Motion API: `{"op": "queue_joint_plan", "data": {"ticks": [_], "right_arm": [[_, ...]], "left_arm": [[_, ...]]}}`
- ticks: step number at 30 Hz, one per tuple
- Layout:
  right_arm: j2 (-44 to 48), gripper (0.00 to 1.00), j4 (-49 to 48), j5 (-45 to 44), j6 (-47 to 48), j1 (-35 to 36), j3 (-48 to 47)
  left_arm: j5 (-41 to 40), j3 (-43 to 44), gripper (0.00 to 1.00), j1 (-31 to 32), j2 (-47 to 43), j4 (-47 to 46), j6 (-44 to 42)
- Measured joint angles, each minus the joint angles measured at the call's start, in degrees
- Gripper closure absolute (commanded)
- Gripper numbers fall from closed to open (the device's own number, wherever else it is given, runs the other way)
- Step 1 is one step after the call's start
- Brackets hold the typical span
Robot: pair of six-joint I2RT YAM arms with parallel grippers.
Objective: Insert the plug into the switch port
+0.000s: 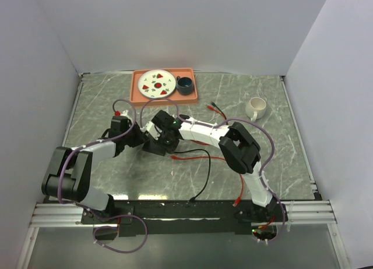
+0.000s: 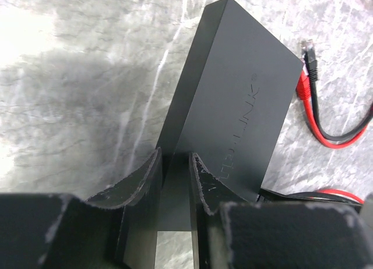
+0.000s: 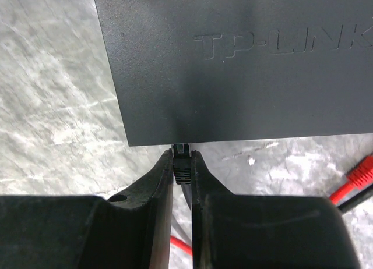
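Left claw: my left gripper (image 2: 175,181) is narrow, both pads pressed on the near end of the switch (image 2: 239,88).
Right claw: my right gripper (image 3: 182,156) is almost closed, pinching the black plug (image 3: 182,171) by its sides.
Plug vs switch: the plug's clear tip sits right at the switch's near edge. Touching or just short, I cannot tell; the port is hidden under that edge.
Switch place: mid-table, a bit left of centre, between my two wrists, on the near side of the orange tray (image 1: 139,95) and apart from it.
Switch look: matte black, TP-LINK embossed on the broad face. Flat or tipped, I cannot tell.
Edges: a pale rim strip (image 1: 299,132) runs along the table sides; white walls (image 1: 192,24) close off left, back and right.
Open room: bare marble lies right of my right forearm up to the white mug (image 1: 255,108), and along the left side past my left arm.
Clutter near me: a loose red plug end (image 2: 302,89) and a loose black plug end (image 2: 309,56) lie just beside the switch's far corner. A red cable (image 1: 195,158) and a black cable (image 1: 205,174) trail toward the near edge.
Tray load: a white plate (image 1: 143,84) and a dark blue cup (image 1: 185,84), side by side.
Surface: grey-green marble table (image 1: 274,164), pale veins, matte.
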State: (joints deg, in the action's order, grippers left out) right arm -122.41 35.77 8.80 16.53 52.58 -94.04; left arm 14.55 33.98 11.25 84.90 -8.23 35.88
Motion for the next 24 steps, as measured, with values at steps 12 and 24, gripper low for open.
{"op": "queue_joint_plan", "data": {"ticks": [12, 24], "right_arm": [[-0.7, 1.00, 3.2, -1.2, -1.4, 0.0, -2.0], [-1.0, 1.00, 2.5, -1.2, -3.3, 0.0, -1.7]], "left_arm": [[-3.0, -5.6, 0.99, 1.4, -3.5, -5.4, 5.5], [-8.7, -9.6, 0.99, 4.0, -7.2, -8.1, 9.7]]}}
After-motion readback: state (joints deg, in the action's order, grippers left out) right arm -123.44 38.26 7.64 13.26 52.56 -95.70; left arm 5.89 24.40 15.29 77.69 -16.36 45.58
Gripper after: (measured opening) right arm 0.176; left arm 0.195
